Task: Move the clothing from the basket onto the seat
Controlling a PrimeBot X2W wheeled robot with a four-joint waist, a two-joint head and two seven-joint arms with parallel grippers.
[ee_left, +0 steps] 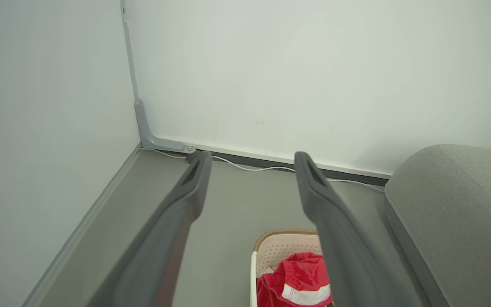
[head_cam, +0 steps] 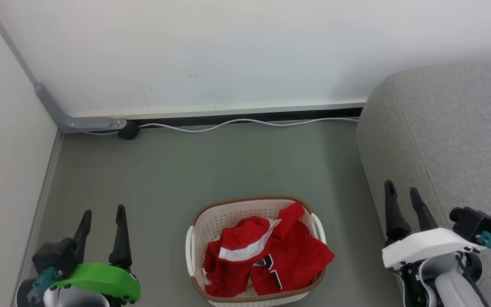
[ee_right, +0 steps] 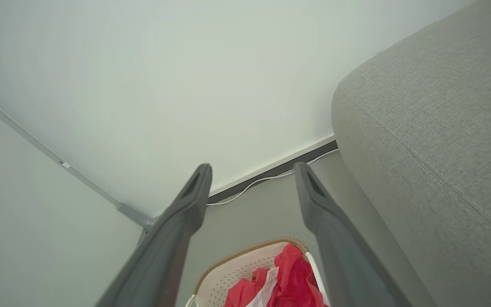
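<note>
"Both claws sit low in front, the left gripper (head_cam: pixel 104 211) and the right gripper (head_cam: pixel 401 187). Their fingers are spread and hold nothing."

"Where is the clothing (head_cam: pixel 267 256)?"

"Heaped in the basket (head_cam: pixel 224 217) on the floor (head_cam: pixel 164 170), between the two claws. One red corner hangs over its right edge."

"Which arm should go?"

"The right one, I think. It is a bit nearer, and the seat (head_cam: pixel 450 136) is just beside it. Bare floor lies all around the basket, so there is room."

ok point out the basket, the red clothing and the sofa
basket (head_cam: pixel 228 215), head view, perforated far inner wall
red clothing (head_cam: pixel 298 251), head view, plain red cloth on its right side
sofa (head_cam: pixel 450 128), head view, grey upholstered top
</note>
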